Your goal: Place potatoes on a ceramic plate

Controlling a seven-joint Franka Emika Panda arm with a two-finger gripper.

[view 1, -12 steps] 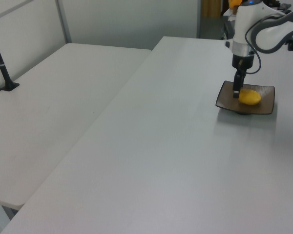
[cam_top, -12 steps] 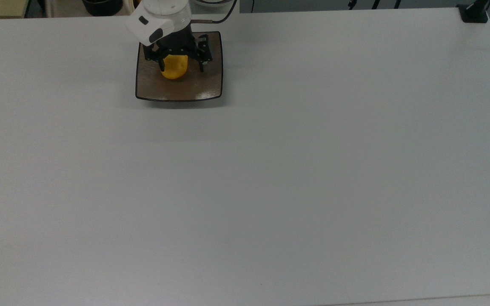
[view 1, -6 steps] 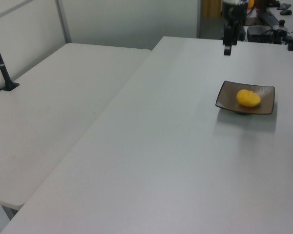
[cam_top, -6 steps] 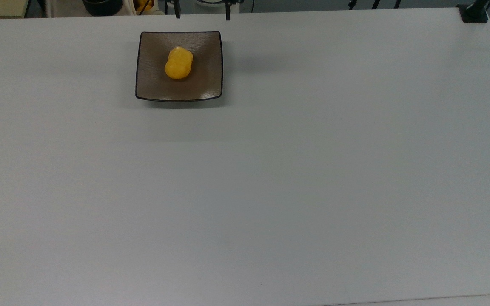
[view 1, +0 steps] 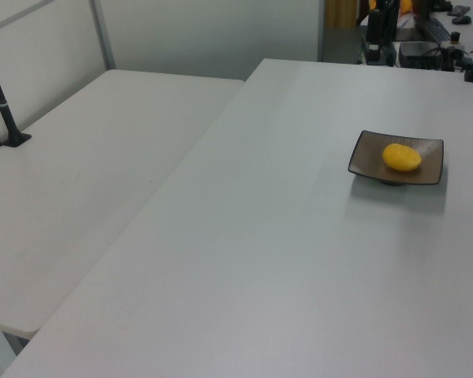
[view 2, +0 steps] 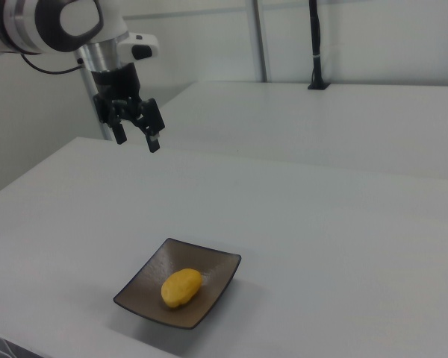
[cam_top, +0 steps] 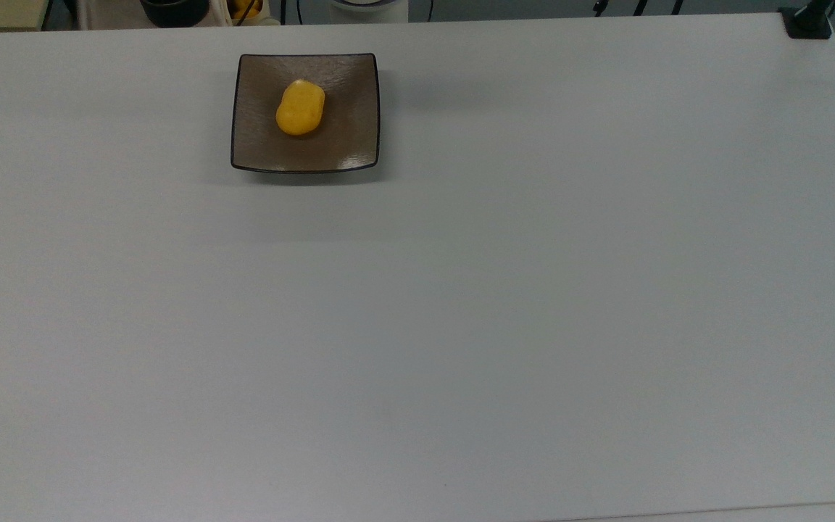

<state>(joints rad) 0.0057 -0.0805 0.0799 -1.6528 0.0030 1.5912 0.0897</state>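
Arm's pulled up and away since a second ago; gripper [view 2: 135, 133] now hangs high, well clear of the ceramic plate [view 2: 216, 280], fingers spread, empty. Potato [cam_top: 300, 107] sits near the plate's centre, released. Placement looks done.

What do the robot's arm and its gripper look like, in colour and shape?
The arm is rounded and glossy white, with a black joint cap and a thin black cable hanging beside it. A silver collar leads to the gripper, which is black and angular, with two short black fingers.
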